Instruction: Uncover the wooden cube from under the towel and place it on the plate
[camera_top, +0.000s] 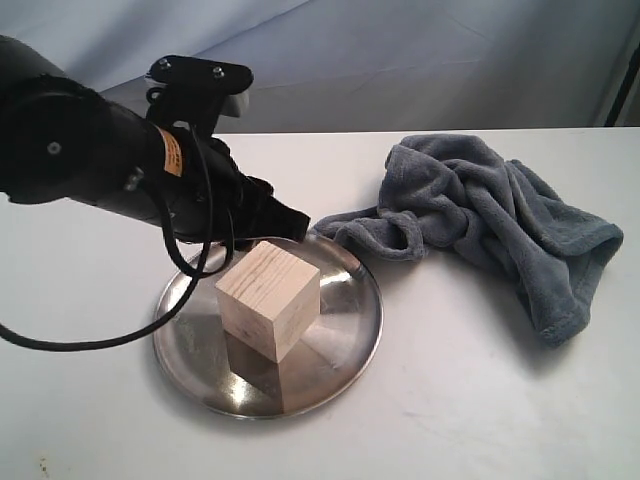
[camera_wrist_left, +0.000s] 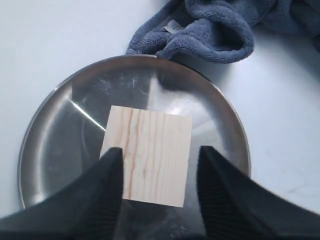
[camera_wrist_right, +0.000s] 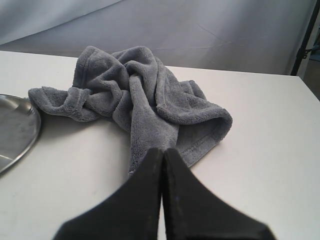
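The pale wooden cube (camera_top: 268, 298) (camera_wrist_left: 148, 155) stands uncovered on the round steel plate (camera_top: 352, 335) (camera_wrist_left: 62, 107), a little behind its middle. Just above and behind the cube hovers my left gripper (camera_top: 292, 226) (camera_wrist_left: 160, 150), open, with its black fingers (camera_wrist_left: 216, 186) spread to either side of the block and a gap showing on one side. The blue-grey towel (camera_top: 480, 205) (camera_wrist_left: 215, 27) (camera_wrist_right: 137, 92) lies crumpled on the table to the right of the plate, one corner touching the rim. My right gripper (camera_wrist_right: 163, 149) is shut on nothing, in front of the towel's hem.
White tabletop (camera_top: 470, 400) runs all round the plate and towel. A grey backdrop (camera_top: 420, 60) hangs behind the table. The left arm's black cable (camera_top: 90, 343) loops low over the table at the left. The plate's edge (camera_wrist_right: 15, 127) shows in the right wrist view.
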